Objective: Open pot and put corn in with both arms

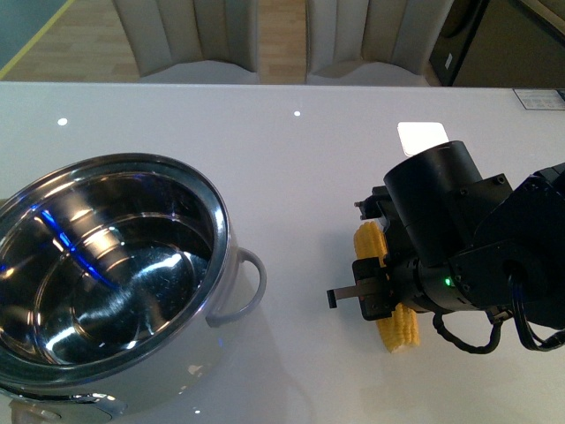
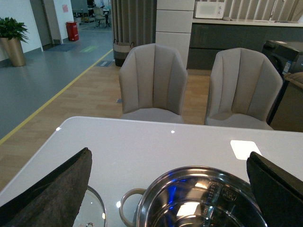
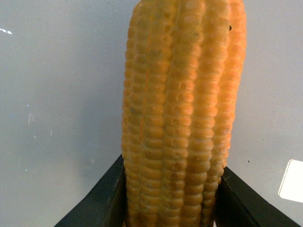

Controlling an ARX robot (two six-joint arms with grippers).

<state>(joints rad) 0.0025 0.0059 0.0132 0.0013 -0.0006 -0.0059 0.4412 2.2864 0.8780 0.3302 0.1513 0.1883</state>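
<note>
— 2 claws in sight; how does the right gripper (image 1: 380, 287) stand?
— Clamped on the yellow-orange tapered corn cob (image 1: 399, 325). In the right wrist view its 2 black fingers (image 3: 102, 198) press the cob's (image 3: 180, 104) kernel rows from either side, with no gap showing.
— And where is the cob?
— At the glossy white table (image 1: 300, 159), right of the pot and well apart from it, only its middle hidden beneath the bulky black right gripper (image 1: 477, 238). Whether it rests on the surface or hangs just above it, I cannot tell.
— The pot?
— That large round polished stainless-steel pot (image 1: 106, 265) sits at the near left of the front view, uncovered, its mirror-like inside open to view, its pale loop handle (image 1: 247, 287) facing the cob.
— The left gripper (image 2: 169, 156)?
— Spread wide, holding nothing. Its 2 dark padded fingers (image 2: 57, 189) frame the pot (image 2: 199, 198) from above. 1 round glass lid (image 2: 92, 210) lies on the table beside the pot, and 2 beige upholstered chairs (image 2: 152, 80) stand beyond the far edge.
</note>
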